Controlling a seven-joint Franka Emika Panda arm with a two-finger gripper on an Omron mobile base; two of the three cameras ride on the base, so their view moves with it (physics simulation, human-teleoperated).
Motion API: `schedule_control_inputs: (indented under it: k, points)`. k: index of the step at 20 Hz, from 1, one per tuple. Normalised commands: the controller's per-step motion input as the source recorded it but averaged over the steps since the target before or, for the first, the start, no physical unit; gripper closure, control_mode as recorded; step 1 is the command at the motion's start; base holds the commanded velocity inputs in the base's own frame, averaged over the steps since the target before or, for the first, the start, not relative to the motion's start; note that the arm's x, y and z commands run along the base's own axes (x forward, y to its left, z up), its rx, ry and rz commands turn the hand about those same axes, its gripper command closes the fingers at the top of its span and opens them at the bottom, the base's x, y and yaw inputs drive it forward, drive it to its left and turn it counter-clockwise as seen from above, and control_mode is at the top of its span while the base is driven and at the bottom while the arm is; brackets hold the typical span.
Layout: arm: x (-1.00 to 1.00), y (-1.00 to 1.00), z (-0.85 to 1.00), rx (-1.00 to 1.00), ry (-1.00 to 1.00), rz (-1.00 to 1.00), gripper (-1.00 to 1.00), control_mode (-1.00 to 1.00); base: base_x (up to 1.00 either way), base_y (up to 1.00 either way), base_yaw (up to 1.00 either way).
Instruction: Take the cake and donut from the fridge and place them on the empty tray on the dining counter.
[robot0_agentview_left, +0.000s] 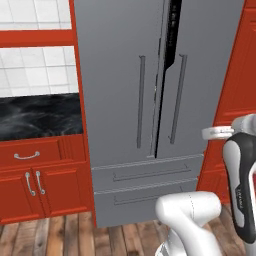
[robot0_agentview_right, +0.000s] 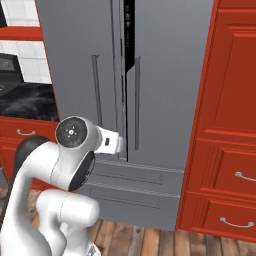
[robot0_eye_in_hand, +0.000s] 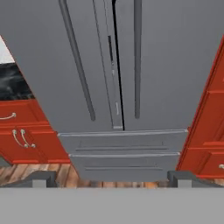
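Note:
The tall grey fridge (robot0_agentview_left: 125, 100) (robot0_agentview_right: 170, 75) (robot0_eye_in_hand: 166, 65) stands right ahead of me. A narrow dark gap runs between its two upper doors, and the right one looks slightly ajar. Its long bar handles (robot0_agentview_left: 141, 102) (robot0_eye_in_hand: 137, 57) hang on either side of that gap. My gripper (robot0_eye_in_hand: 111, 180) is open and holds nothing, its two dark fingertips (robot0_eye_in_hand: 43, 179) spread wide and pointing at the fridge's bottom drawers (robot0_eye_in_hand: 124, 142), a little way off. The cake and the donut are hidden behind the doors. The tray and the dining counter are out of view.
Red base cabinets (robot0_agentview_left: 35, 180) with a black marbled worktop (robot0_agentview_left: 40, 115) flank the fridge on the left. A tall red cabinet with drawers (robot0_agentview_right: 230, 125) stands close on the right. Wooden floor (robot0_agentview_left: 50, 235) lies in front.

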Motion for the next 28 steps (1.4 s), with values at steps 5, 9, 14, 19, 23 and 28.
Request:
schedule_control_inputs:
  k: [5,9,14,19,23,28]
  points:
    - [0.78,-0.33,0.03,0.05,-0.15,0.0,-1.0,-1.0,0.0,0.0,0.0]
    - [1.0,-0.19,0.09,0.0,-0.02,0.0,-1.0,-1.0,0.0,0.0,0.0]
    - [0.93,-0.15,0.07,0.02,0.0,0.0,-1.0,-1.0,0.0,0.0,0.0]
    - [0.92,-0.17,0.01,0.04,0.01,0.0,-1.0,-1.0,0.0,0.0,0.0]
    - [0.86,-0.07,0.0,0.0,0.1,0.0,-1.0,-1.0,0.0,0.0,0.0]
    - [0.8,0.0,0.0,-0.01,0.1,0.0,-1.0,-1.0,0.0,0.0,0.0]
